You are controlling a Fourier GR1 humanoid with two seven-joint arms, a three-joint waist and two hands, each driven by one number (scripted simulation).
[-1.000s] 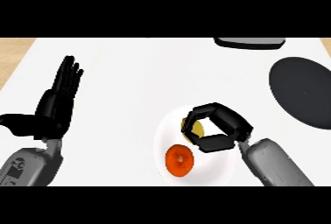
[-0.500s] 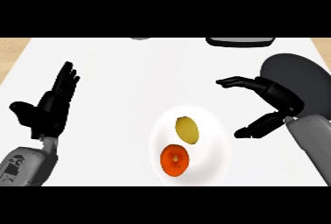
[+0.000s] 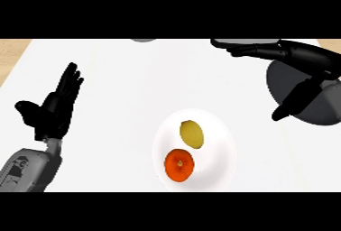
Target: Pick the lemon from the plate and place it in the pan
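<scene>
White counter (image 3: 133,90) holds the plate (image 3: 223,153) where the lemon (image 3: 191,134) sits beside an orange fruit (image 3: 179,164), unpicked, while the right hand (image 3: 303,56) hovers open and empty over the pan (image 3: 293,85), so grasping comes next; the left hand (image 3: 57,106) rests open.

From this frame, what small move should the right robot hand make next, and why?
Probably bring the right robot hand back toward the plate and lower it over the lemon. The lemon lies on the plate beside the orange fruit, the hand is open and holds nothing above the pan, and the left robot hand rests open at the view's left.
</scene>
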